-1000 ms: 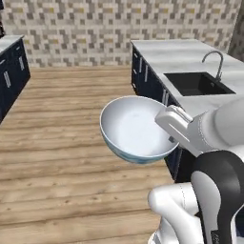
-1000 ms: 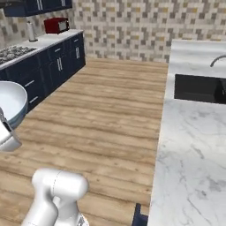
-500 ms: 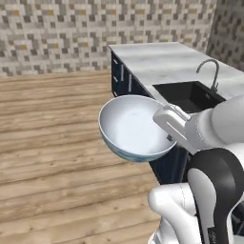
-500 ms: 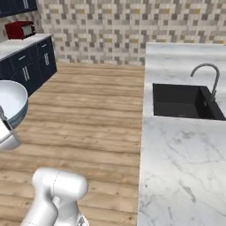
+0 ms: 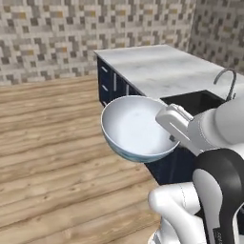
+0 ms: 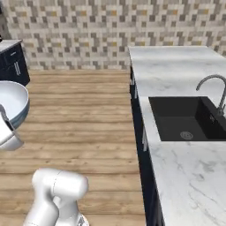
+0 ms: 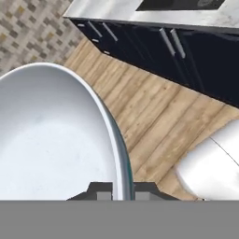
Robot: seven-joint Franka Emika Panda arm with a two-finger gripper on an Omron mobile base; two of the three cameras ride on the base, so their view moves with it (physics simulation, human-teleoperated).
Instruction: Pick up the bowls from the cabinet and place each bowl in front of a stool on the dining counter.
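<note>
A glossy white bowl (image 5: 136,126) with a blue-teal outside hangs in the air over the wooden floor, beside the dining counter (image 5: 162,66). My gripper (image 7: 123,190) is shut on the bowl's rim (image 7: 122,158), one finger on each side of it. In the right base view the bowl (image 6: 11,103) sits at the far left edge, partly cut off. The counter's marble top (image 6: 176,70) runs along the right, with a black sink basin (image 6: 183,117) and an arched steel tap (image 6: 212,86). The wall cabinet is out of view.
A mosaic tile wall (image 5: 71,33) closes the far side of the room. Open wooden floor (image 6: 84,110) lies left of the island. Navy doors with silver handles (image 7: 168,44) face the floor. A dark navy unit (image 6: 13,66) stands far left.
The whole scene has shifted: the base has turned and the island with its sink now lies closer and more square ahead. The bowl stays held in the same place relative to the arm.
</note>
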